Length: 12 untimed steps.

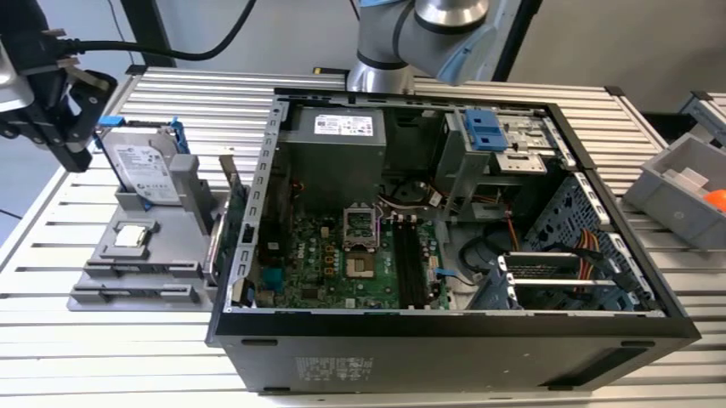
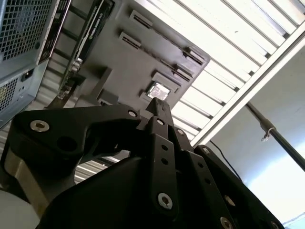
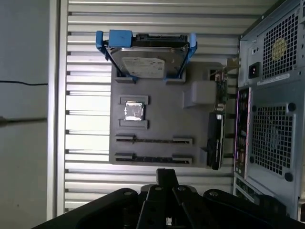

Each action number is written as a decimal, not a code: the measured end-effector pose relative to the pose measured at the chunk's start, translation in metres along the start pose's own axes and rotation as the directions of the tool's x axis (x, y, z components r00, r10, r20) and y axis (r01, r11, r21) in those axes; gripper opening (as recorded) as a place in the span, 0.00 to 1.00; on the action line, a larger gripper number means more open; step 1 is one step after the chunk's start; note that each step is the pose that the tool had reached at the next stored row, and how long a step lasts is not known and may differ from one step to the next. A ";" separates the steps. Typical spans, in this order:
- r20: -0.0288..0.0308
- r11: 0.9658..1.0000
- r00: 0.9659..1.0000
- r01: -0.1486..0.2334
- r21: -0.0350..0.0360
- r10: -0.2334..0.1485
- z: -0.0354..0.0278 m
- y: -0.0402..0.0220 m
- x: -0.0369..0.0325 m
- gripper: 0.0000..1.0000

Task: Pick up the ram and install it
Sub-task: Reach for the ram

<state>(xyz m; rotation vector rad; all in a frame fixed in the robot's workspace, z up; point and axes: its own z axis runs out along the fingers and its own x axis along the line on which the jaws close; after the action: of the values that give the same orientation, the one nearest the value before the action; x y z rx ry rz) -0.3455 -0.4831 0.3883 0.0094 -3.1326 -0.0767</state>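
The ram cannot be singled out with certainty. In the first wrist view, two long slots (image 3: pixel 154 140) of the grey holder (image 3: pixel 162 119) are seen as thin dark lines. In the exterior view, two long dark strips (image 1: pixel 409 259) are seen on the motherboard (image 1: pixel 329 255) inside the open computer case (image 1: pixel 454 340). Which of these carries the stick cannot be determined. The gripper (image 3: pixel 167 174) is positioned clear of the holder, jaws pressed together, with nothing seen between them. A hard drive (image 3: pixel 145 59) in a blue frame and a square chip (image 3: pixel 134 111) are seated on the holder.
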 end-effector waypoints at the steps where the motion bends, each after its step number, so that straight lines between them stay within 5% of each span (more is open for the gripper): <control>1: 0.000 1.000 1.000 0.000 0.000 0.000 -0.0001 -0.0013 0.0002 0.00; 12: 0.000 1.000 1.000 -0.002 0.000 0.002 -0.0003 -0.0067 0.0022 0.00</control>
<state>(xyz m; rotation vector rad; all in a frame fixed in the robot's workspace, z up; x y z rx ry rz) -0.3476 -0.4898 0.3883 0.0070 -3.1326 -0.0766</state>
